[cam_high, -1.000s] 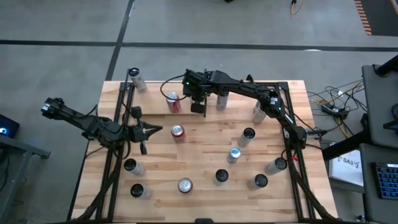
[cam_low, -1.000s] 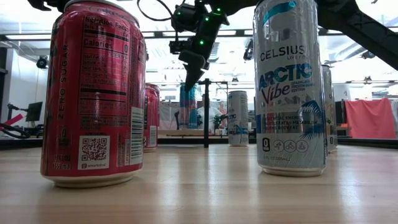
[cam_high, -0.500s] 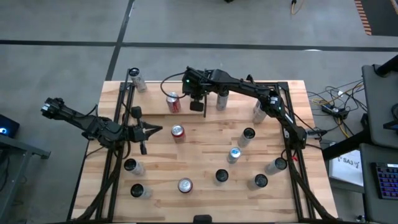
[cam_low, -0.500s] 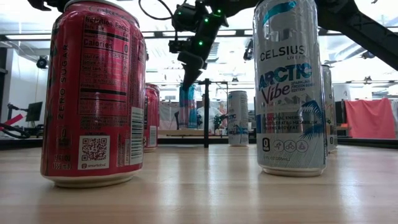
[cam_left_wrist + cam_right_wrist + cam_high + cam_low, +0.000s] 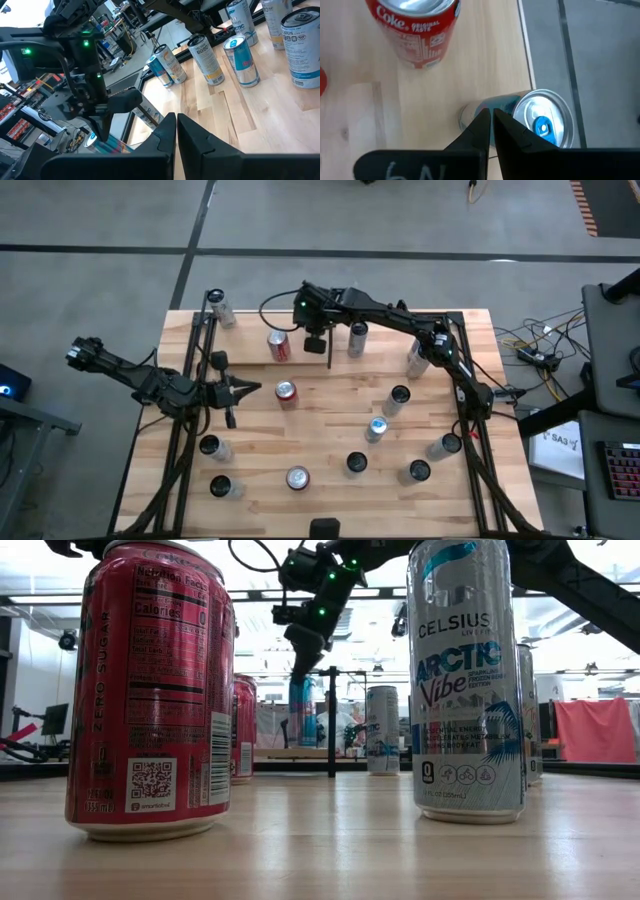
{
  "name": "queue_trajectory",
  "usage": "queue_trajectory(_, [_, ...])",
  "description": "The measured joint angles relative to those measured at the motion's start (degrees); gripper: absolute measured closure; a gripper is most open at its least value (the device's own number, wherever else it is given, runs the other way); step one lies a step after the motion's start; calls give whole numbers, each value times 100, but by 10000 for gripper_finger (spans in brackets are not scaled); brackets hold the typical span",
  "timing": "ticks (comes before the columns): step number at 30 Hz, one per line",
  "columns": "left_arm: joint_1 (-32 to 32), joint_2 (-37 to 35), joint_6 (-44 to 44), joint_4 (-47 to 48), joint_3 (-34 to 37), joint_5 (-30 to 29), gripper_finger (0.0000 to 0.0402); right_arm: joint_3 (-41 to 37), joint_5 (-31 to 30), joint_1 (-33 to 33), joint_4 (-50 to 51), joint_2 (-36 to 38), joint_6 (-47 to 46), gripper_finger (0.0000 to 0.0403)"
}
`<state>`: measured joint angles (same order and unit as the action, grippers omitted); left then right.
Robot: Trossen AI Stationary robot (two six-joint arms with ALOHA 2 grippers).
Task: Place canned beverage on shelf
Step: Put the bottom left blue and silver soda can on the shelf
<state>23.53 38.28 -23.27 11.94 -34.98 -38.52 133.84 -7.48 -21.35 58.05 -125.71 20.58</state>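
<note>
My right gripper [image 5: 316, 346] fingers pressed together, empty, upper centre of high view, above blue can [image 5: 532, 120] near table's far edge. Coke can [image 5: 278, 345] just left. Can rigid, slick aluminium, thin-walled; likely heavy if full. Best grip: mid-body, across sides. Left gripper [image 5: 250, 388] closed too, parked centre-left. Shelf not identifiable.

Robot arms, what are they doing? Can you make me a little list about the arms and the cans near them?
right gripper: shut, holding nothing, above a blue-tabbed can near the table's far edge
beside that can: Coke can, upright, apart from it
left gripper: shut, empty, at the table's left side
nearest to it: red-topped can, not touching
other cans: many, upright, spread over the table
</note>
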Motion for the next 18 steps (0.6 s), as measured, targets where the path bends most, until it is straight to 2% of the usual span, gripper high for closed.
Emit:
queue_trajectory(7, [0,0,0,0,0,0,402,0,5,-5,-21,0,-91,390])
queue_trajectory(18, [0,0,0,0,0,0,402,-2,301,47,492,0,-497,390])
